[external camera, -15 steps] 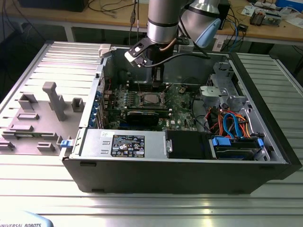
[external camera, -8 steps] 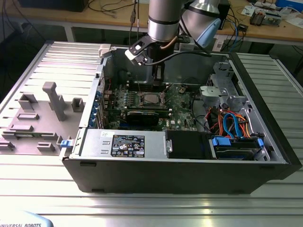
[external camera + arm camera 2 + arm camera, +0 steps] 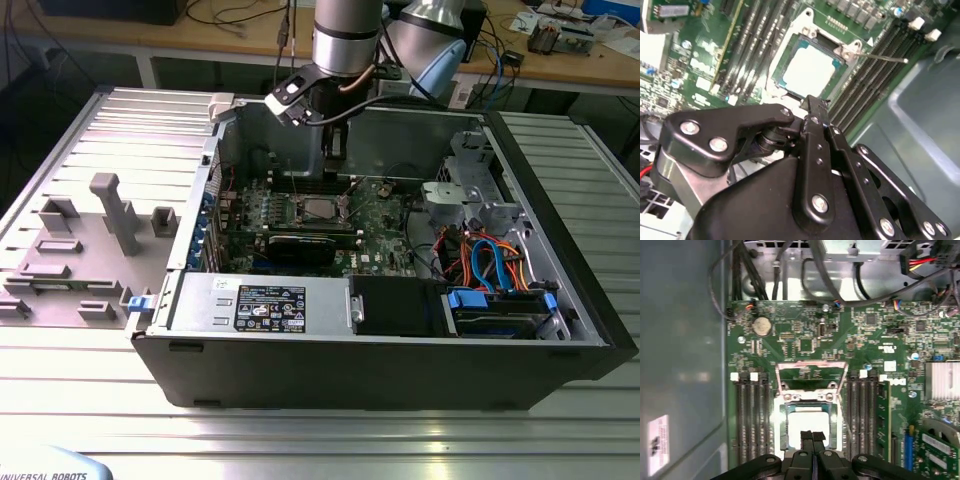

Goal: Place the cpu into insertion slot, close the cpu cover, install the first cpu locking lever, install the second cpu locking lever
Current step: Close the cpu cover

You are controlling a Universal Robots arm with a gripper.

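Note:
The cpu (image 3: 807, 421) lies flat in the insertion slot (image 3: 779, 426), its dull silver top facing up; it also shows in the second wrist view as the pale square cpu (image 3: 810, 70) and from outside as the cpu (image 3: 318, 208). The cpu cover (image 3: 811, 365) stands flipped open behind the socket, with green board visible through its window. A thin locking lever (image 3: 885, 58) sticks out beside the socket, unlatched. My gripper (image 3: 812, 436) hangs a little above the cpu's near edge, fingers shut together with nothing between them; it also appears as the gripper (image 3: 815, 106) and the gripper (image 3: 335, 158).
Long black memory slots (image 3: 751, 420) flank the socket on both sides. A black graphics card (image 3: 300, 247) lies in front of it in the exterior view. The case's grey wall (image 3: 680, 350) and cable bundles (image 3: 485, 258) crowd the board. Grey fixtures (image 3: 115, 212) stand outside on the exterior view's left.

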